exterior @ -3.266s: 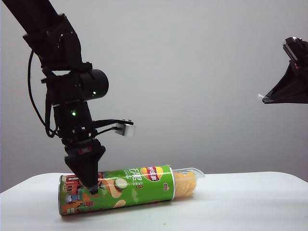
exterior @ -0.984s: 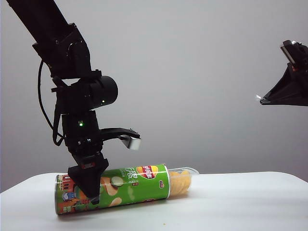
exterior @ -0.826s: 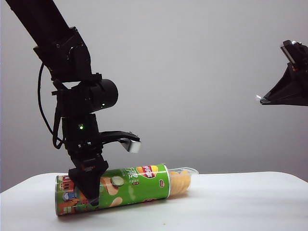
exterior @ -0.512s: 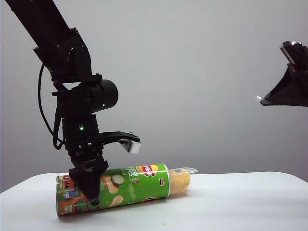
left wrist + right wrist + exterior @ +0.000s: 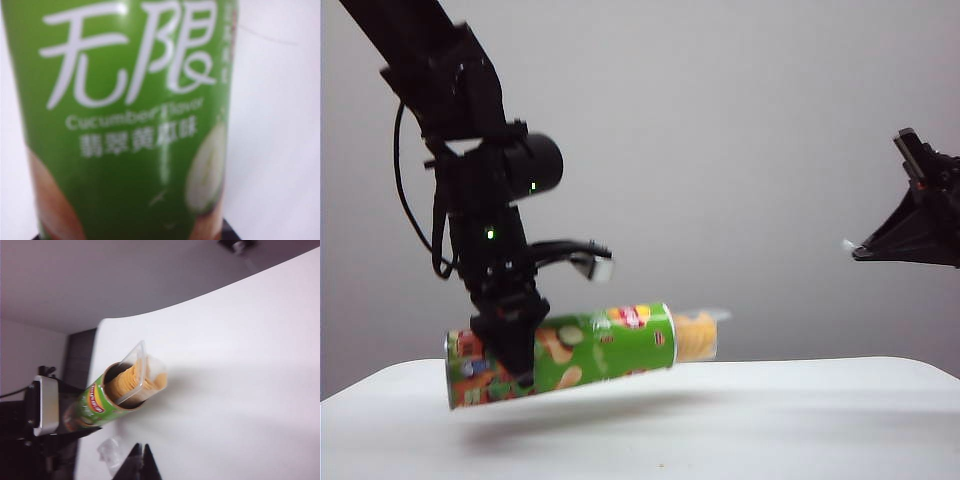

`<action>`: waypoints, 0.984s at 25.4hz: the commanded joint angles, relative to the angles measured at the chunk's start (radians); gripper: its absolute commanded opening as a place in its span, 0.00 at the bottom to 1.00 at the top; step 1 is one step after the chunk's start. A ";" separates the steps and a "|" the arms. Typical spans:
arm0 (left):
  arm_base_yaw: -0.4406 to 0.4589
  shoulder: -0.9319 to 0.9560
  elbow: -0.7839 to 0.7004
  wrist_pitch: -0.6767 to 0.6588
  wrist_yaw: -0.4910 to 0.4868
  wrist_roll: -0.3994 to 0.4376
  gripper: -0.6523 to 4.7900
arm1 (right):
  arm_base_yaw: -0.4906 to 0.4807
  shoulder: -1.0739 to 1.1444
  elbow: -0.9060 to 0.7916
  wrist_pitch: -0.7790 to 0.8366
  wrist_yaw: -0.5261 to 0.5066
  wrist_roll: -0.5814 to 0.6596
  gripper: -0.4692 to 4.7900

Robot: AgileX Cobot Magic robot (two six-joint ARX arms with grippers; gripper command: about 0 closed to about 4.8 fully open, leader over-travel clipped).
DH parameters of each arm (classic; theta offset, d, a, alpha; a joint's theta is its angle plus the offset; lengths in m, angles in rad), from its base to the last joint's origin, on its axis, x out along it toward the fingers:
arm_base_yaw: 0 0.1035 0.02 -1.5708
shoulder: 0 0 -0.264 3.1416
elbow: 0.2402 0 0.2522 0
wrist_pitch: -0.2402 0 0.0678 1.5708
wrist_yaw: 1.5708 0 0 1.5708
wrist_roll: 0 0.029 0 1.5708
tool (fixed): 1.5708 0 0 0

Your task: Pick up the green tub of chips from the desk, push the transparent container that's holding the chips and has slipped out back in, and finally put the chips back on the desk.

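Green tub (image 5: 580, 350) hangs clear above the bench (image 5: 800, 420), left gripper (image 5: 515, 350) fingers pinching its artwork end. Clear tray (image 5: 698, 335) sticks out toward the right gripper (image 5: 140, 460), fingers pressed together. Hold tub steady; push tray straight along its axis.

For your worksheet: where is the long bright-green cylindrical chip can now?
In the exterior view, the green chip can hangs left of centre, clamped by the left gripper, above the white desk.
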 commanded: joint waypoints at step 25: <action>-0.140 -0.132 0.004 -0.034 -0.050 0.090 0.65 | 0.040 0.213 0.150 -0.025 -0.391 0.118 0.32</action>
